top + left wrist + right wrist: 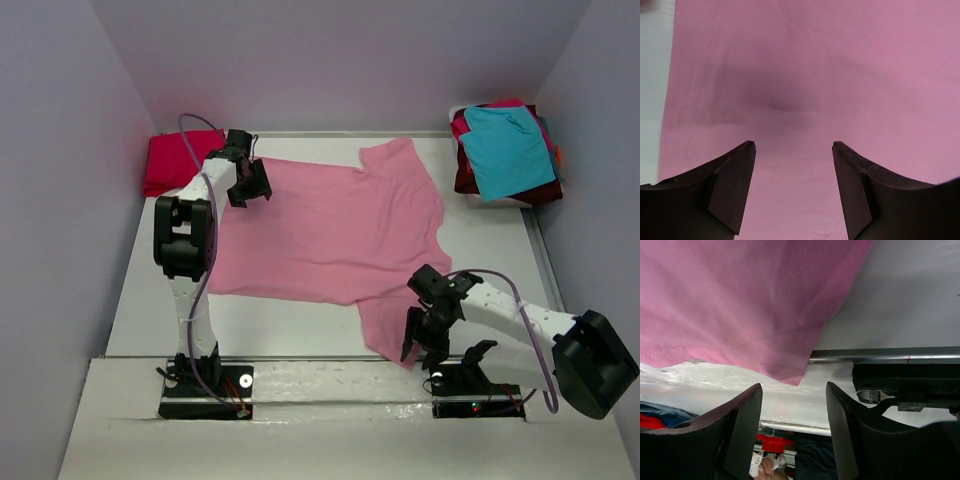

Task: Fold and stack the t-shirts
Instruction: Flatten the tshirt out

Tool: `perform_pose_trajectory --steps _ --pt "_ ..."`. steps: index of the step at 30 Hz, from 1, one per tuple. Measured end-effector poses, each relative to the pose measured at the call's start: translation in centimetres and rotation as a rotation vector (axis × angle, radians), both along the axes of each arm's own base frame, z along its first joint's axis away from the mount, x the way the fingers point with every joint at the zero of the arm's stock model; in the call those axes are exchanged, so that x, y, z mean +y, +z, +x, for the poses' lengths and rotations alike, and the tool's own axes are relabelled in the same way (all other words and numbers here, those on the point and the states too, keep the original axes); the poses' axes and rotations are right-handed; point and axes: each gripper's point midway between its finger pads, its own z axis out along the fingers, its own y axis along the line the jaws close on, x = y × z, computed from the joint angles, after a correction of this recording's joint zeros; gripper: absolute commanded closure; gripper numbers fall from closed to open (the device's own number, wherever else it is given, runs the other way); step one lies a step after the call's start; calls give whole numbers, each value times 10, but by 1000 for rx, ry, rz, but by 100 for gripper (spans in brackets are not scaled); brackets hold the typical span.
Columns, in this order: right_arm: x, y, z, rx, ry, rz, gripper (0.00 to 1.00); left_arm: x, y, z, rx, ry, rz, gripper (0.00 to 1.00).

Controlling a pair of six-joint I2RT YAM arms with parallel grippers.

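A pink t-shirt [330,230] lies spread flat across the table, one sleeve at the far side and one hanging over the near edge. My left gripper [252,180] is open over the shirt's far-left hem; the left wrist view shows pink cloth [805,90] between empty fingers. My right gripper [417,345] is open and empty over the near sleeve [755,315], whose corner hangs over the table's front edge. A folded red t-shirt [172,160] lies at the far left. A pile of t-shirts with a cyan one on top [510,150] sits at the far right.
Purple walls enclose the table on three sides. The right arm's base [475,385] and black mount [910,380] sit just beyond the sleeve. A metal rail [535,240] runs along the table's right edge.
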Motion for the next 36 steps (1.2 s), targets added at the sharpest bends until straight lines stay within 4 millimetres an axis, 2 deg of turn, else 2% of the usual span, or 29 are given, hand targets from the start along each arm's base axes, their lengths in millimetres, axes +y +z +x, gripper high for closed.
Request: perform_pose_trajectory --steps 7,10,17,25,29,36 --pt "-1 -7 0 29 -6 -30 49 0 0 0 0 -1 1 26" --pt "0 -9 2 27 -15 -34 59 0 0 0 0 -1 1 26" --pt "6 -14 9 20 -30 -26 65 0 0 0 -1 -3 2 26" --pt "5 -16 8 33 -27 -35 87 0 0 0 0 -4 3 26" --pt "5 -15 8 29 -31 -33 93 0 0 0 0 -4 3 26" --pt "1 -5 12 -25 -59 -41 93 1 0 0 -1 -6 5 26"
